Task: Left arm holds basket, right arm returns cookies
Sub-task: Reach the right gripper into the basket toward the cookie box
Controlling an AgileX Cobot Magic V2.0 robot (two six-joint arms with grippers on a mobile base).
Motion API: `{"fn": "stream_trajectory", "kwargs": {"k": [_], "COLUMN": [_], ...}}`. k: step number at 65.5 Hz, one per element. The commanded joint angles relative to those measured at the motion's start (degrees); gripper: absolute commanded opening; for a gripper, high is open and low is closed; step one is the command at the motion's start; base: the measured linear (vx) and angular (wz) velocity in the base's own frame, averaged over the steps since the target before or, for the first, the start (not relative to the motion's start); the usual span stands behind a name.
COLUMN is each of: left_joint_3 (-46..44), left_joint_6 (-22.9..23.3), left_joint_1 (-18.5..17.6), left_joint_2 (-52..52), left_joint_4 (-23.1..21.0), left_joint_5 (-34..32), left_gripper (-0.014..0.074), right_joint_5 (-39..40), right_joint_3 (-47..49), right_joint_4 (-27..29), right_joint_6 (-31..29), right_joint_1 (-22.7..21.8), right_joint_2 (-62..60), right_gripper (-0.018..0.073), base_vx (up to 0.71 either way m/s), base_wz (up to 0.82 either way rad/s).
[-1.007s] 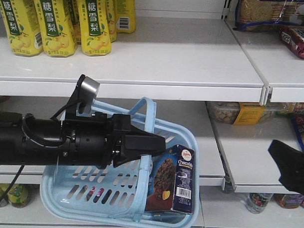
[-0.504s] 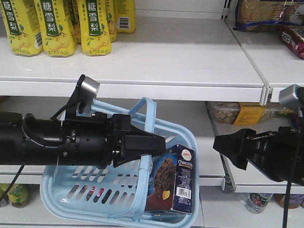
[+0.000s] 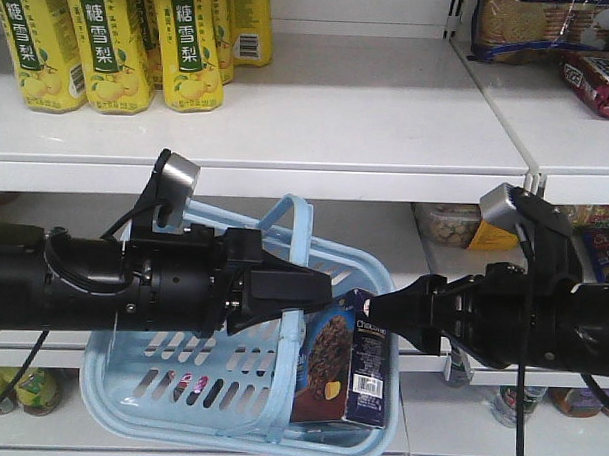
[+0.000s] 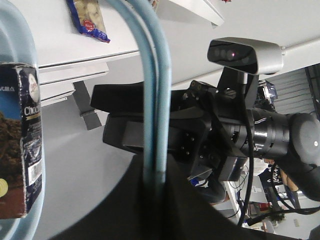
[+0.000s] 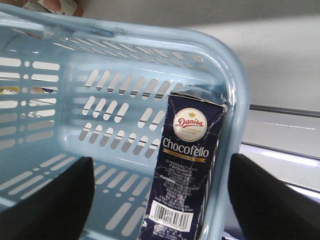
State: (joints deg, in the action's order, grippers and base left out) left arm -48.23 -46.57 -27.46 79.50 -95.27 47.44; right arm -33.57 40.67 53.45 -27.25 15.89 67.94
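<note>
- Left pincer [image 3: 304, 291] is clamping shut on the two thin handles [image 3: 301, 220] of the light blue basket [image 3: 169, 388], holding it slightly tilted in front of the shelves.
- Right pincer [image 3: 375, 309] is standing apart. In its wrist view the dark fingers [image 5: 47, 200] are flanking the cookie box [image 3: 358, 362], gripping nothing.
- Right pincer tip is hovering just beside the box top; contact cannot be told.
- Cookie box is standing upright in the basket's right-hand corner, leaning against the wall, with its "Chocofello" panel facing the right arm.
- White shelf [image 3: 368, 120] above is carrying yellow drink bottles [image 3: 186, 44] at its left end.
</note>
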Motion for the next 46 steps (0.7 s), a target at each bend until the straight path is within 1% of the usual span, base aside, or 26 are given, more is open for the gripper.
{"fn": "stream_trajectory", "kwargs": {"k": [1,21,30,46], "left_joint_3": [-2.26,-2.26,-2.26,-2.26], "left_joint_6": [-0.61,-0.61,-0.61,-0.61], "left_joint_1": [-0.19,-0.19,-0.19,-0.19], "left_joint_2": [-2.22,-2.22,-2.22,-2.22], "left_joint_4": [-6.23,-6.23,-6.23,-6.23], "left_joint_5": [2.94,2.94,2.94,2.94], "left_gripper": [-0.0006,-0.0006,-0.0006,-0.0006], "right_joint_5": [-0.51,-3.79,-3.75,-3.68], "right_joint_3": [2.14,2.14,2.14,2.14], "right_joint_4": [3.64,10.67,11.0,11.41], "right_joint_6": [-3.03,-9.06,-10.29,-10.61], "right_joint_1": [0.04,0.04,0.04,0.04], "right_joint_2": [0.49,4.67,6.25,8.92], "right_gripper": [0.0564,0.0566,0.0566,0.0566], "base_vx": [0.0,0.0,0.0,0.0], "base_wz": [0.0,0.0,0.0,0.0]}}
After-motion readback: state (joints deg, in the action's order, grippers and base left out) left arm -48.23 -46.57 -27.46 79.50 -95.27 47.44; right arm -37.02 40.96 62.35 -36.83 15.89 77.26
